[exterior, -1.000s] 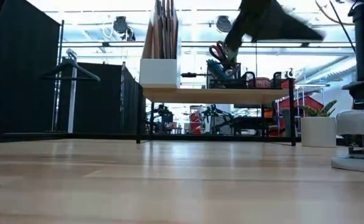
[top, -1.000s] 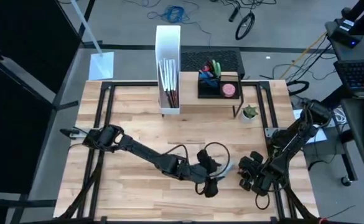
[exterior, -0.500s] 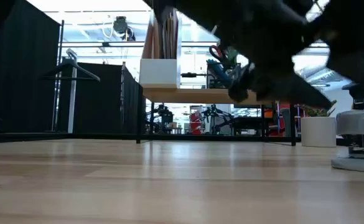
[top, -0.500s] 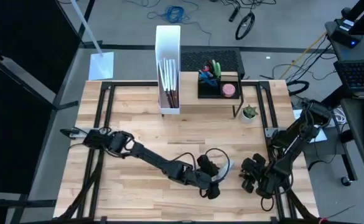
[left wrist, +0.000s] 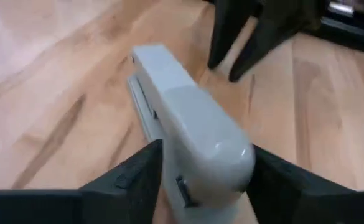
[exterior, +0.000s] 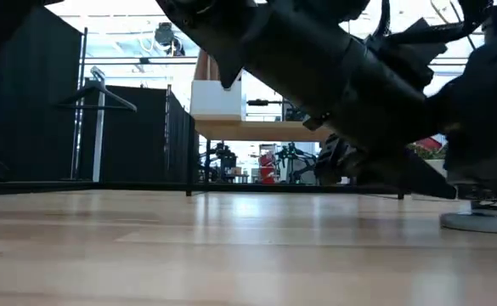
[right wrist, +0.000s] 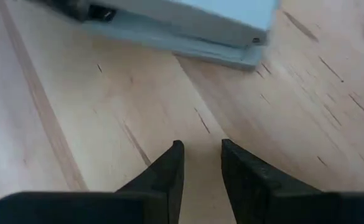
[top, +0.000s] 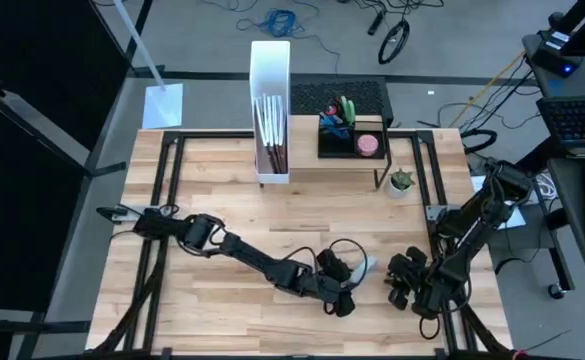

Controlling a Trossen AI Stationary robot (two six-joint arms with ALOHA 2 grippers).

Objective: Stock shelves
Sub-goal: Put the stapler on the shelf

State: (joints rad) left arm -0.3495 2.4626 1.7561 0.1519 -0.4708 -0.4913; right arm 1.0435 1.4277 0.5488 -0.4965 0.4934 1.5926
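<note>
Reaching lower than a second ago, the left gripper point(left wrist: 200, 180) now grasps the grey stapler point(left wrist: 188, 118) — pickup begun; the shelves point(top: 347, 160) wait at 12 o'clock, right gripper point(right wrist: 200, 165) nearly clenched, empty.

A tall white magazine file box point(top: 270, 105) stands at the far side of the light-wood table point(top: 212, 190), holding thin upright items. Near it sits a small black organizer tray point(top: 352, 135) with scissors and a pink round item. A small potted plant point(top: 401, 181) stands nearby. A grey stapler point(left wrist: 188, 127) lies on the table.
</note>
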